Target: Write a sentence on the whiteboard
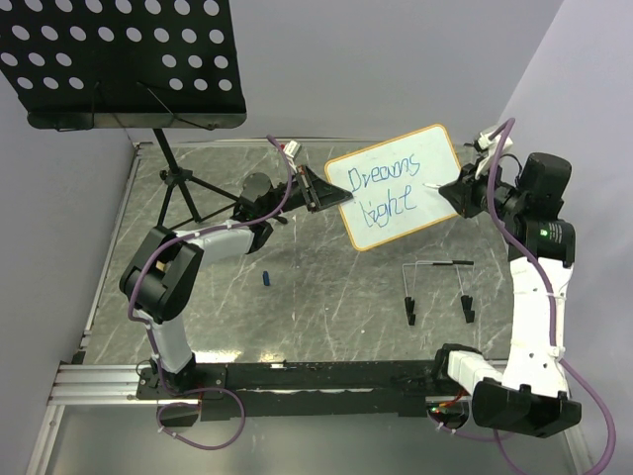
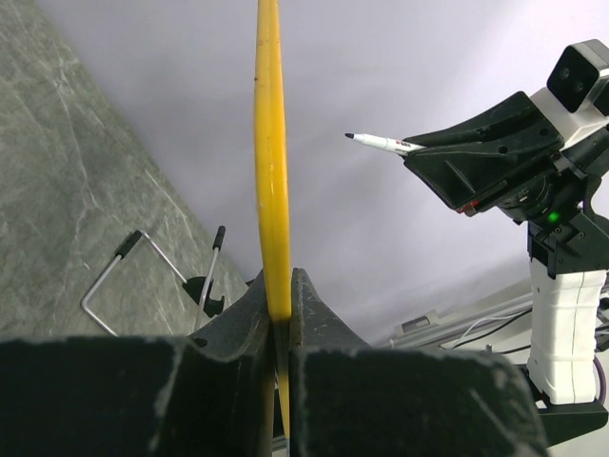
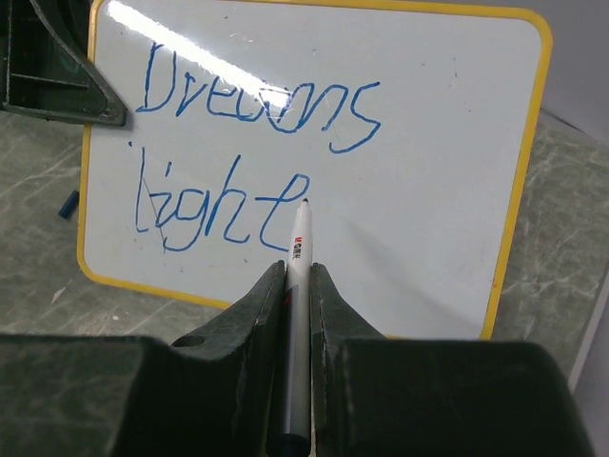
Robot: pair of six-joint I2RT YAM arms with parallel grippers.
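We have the left tool [image 2: 281, 286] clamped on the left edge of the whiteboard [image 1: 435, 158], holding it tilted up off the counter [image 1: 326, 297]. The right tool [image 3: 298, 271] is closed tight on a marker [image 3: 299, 243] whose tip sits just past the "t" of "light", and the left wrist view shows it apart from the surface. The sentence [image 3: 257, 103] reads "Dreams light", so we judge more words are due. Held by one edge only, the board may pivot or slip if the marker presses hard, skewing the stroke, while too soft a touch leaves gaps. A blue cap [image 1: 266, 279], a wire stand [image 1: 440, 263] and the music stand [image 1: 119, 59] sit well apart from the board, and nothing blocks the marker.
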